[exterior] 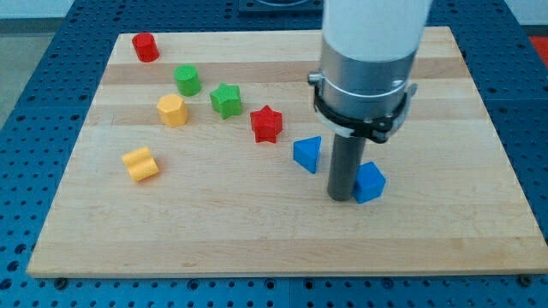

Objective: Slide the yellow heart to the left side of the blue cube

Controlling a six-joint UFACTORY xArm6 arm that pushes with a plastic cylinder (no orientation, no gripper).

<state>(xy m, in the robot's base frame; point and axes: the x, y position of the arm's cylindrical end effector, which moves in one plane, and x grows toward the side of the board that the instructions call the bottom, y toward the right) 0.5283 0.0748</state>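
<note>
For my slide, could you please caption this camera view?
My tip rests beside the blue cube, far from the yellow heart at the view's left.

Pale, straight-grained wooden surface [257,231] set on a blue base dotted with a grid of small holes [34,94] — that is the backdrop. On it lie two red blocks, a red cylinder [145,47] and a red star [266,123]; two green, a green cylinder [187,79] and a green star [226,99]; two yellow, a yellow hexagonal block [172,110] and a yellow heart [140,163]; two blue — a blue triangular block [307,154] and a blue cube [370,181]. The arm is white above a grey metal collar ringed in black, ending in a dark grey rod [345,162].
</note>
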